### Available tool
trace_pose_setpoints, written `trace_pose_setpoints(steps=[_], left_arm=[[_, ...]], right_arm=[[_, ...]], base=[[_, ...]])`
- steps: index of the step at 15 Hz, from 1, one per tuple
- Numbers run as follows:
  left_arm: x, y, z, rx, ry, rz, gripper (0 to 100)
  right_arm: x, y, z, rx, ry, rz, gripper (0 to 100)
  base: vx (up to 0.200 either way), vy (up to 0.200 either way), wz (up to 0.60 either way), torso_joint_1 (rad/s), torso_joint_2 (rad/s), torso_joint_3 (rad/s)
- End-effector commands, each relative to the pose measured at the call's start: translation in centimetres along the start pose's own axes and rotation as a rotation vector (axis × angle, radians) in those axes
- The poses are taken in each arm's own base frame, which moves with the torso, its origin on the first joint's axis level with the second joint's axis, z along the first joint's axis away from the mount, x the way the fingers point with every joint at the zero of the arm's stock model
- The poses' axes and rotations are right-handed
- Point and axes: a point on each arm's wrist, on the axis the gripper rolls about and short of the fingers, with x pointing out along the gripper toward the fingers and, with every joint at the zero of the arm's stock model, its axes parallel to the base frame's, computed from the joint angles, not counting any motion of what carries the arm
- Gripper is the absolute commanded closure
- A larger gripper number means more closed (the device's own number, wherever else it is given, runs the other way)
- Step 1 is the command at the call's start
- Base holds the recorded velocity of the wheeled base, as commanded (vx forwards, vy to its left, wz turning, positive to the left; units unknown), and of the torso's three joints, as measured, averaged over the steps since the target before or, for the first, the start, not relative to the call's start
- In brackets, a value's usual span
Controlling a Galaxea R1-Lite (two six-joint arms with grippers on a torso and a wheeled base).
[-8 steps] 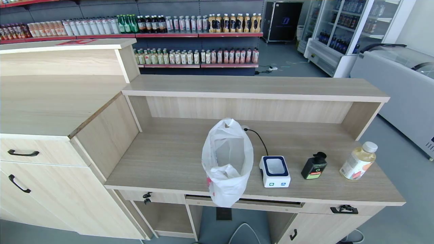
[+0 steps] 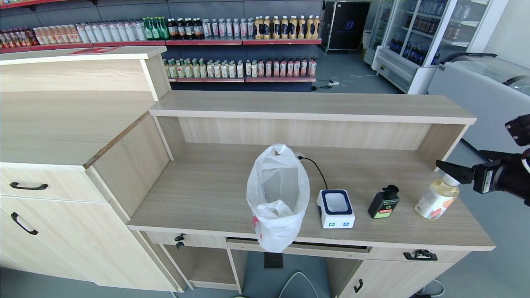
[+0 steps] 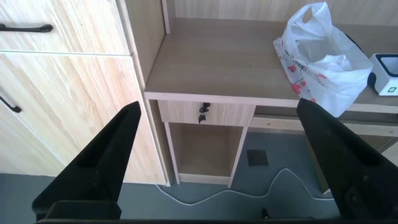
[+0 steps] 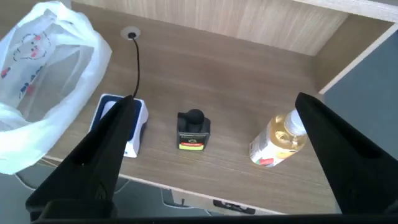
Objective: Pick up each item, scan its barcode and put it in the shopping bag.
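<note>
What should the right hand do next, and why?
Probably lower the open right hand onto the small black bottle, so its fingers straddle the bottle. The hand holds nothing and hangs above the light wooden counter. That bottle stands upright, ahead of the hand, not yet bagged.

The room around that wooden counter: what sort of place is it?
Probably a small shop's checkout: shelves of bottled drinks, glass-door fridges, and a barcode scanner beside a shopping bag.

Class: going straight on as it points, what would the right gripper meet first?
Likely the black bottle or the counter beside it, between the open jaws of the right gripper; depth unclear.
</note>
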Motion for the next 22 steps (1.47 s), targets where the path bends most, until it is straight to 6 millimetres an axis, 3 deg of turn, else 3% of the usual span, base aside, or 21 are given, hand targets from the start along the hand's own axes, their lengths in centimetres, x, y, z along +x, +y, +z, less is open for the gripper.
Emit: trace_pose_setpoints(steps=[1, 2, 5, 13, 17, 22], left_arm=[[0.0, 0.0, 0.0, 0.000, 0.000, 0.000, 0], [0.0, 0.0, 0.0, 0.000, 0.000, 0.000, 0], [0.0, 0.0, 0.0, 0.000, 0.000, 0.000, 0], [0.0, 0.0, 0.0, 0.000, 0.000, 0.000, 0], [0.0, 0.0, 0.0, 0.000, 0.000, 0.000, 0], [0.0, 0.0, 0.0, 0.000, 0.000, 0.000, 0]], right_arm=[[5.4, -2.5, -7.9, -0.086, 0.149, 0.086, 0], [7.2, -3.0, -9.5, -0.121, 0.166, 0.129, 0], [10.1, -3.5, -11.8, -0.237, 0.187, 0.169, 0], [14.2, -3.3, -14.5, -0.409, 0.090, 0.361, 0], [16.6, -3.5, -15.0, -0.478, 0.022, 0.399, 0], [18.2, -2.7, -16.8, -0.514, 0.015, 0.443, 0]], base=[[0.000, 0.000, 0.00, 0.000, 0.00, 0.000], [0.000, 0.000, 0.00, 0.000, 0.00, 0.000], [0.000, 0.000, 0.00, 0.000, 0.00, 0.000], [0.000, 0.000, 0.00, 0.000, 0.00, 0.000], [0.000, 0.000, 0.00, 0.000, 0.00, 0.000], [0.000, 0.000, 0.00, 0.000, 0.00, 0.000]])
